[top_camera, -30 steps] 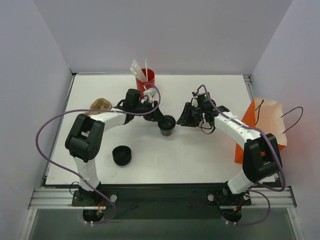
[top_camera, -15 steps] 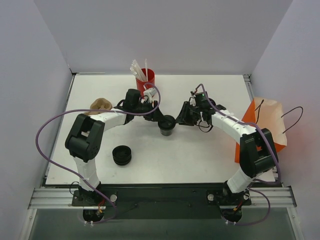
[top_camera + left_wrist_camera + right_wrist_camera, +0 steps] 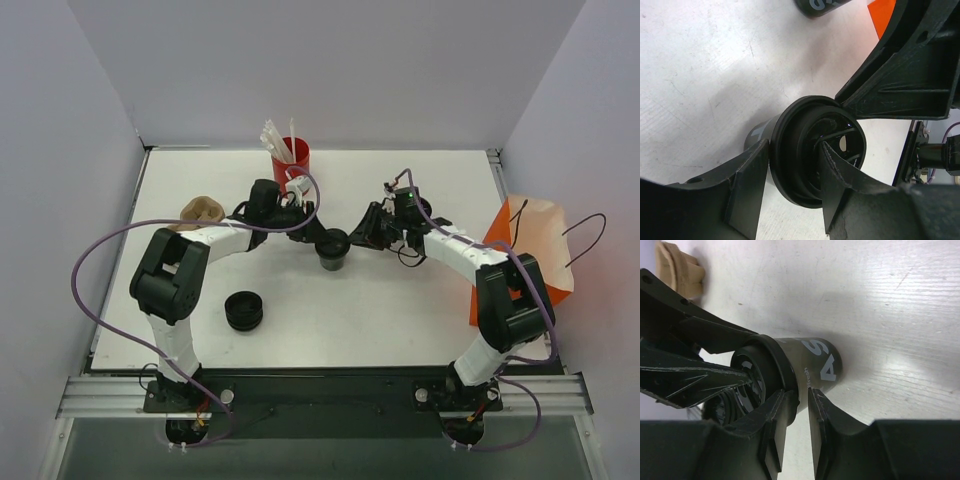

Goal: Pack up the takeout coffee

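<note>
1 coffee cup [image 3: 333, 249], 1 lid stack [image 3: 243, 310], 1 bag [image 3: 532, 238], perhaps 4 straws [image 3: 273, 138].

Bright, even light — soft wrist-view blur

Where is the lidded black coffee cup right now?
Top view: the lidded black cup stands mid-table, between the left gripper and right gripper, on the near side of the red straw cup.
</note>
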Tool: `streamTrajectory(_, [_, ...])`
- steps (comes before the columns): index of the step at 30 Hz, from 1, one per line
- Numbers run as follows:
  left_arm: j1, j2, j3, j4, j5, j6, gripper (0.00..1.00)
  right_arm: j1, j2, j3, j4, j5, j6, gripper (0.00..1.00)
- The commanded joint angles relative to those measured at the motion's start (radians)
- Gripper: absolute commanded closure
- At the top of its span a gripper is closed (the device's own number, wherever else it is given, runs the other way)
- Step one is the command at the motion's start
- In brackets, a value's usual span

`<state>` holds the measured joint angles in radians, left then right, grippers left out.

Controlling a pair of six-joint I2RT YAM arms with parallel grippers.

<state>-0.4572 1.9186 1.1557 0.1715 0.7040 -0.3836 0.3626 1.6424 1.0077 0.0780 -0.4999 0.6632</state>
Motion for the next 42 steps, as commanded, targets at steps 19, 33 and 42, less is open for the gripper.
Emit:
streamTrajectory(19, [-0.09, 0.181, -0.197, -0.11, -0.244, 0.022, 0.49, 0.116, 0.398, -0.48, 1.068, -0.223, 0.498, 0.85])
streamTrajectory(33, [-0.084, 0.123, -0.22, -0.124, -0.271, 0.009, 0.49, 0.022, -0.026, -0.204, 0.375, -0.177, 0.167, 0.72])
streamTrajectory(42, [-0.054, 0.014, -0.216, -0.153, -0.276, 0.0, 0.47, 0.022, -0.15, -0.084, 0.057, -0.034, 0.003, 0.67])
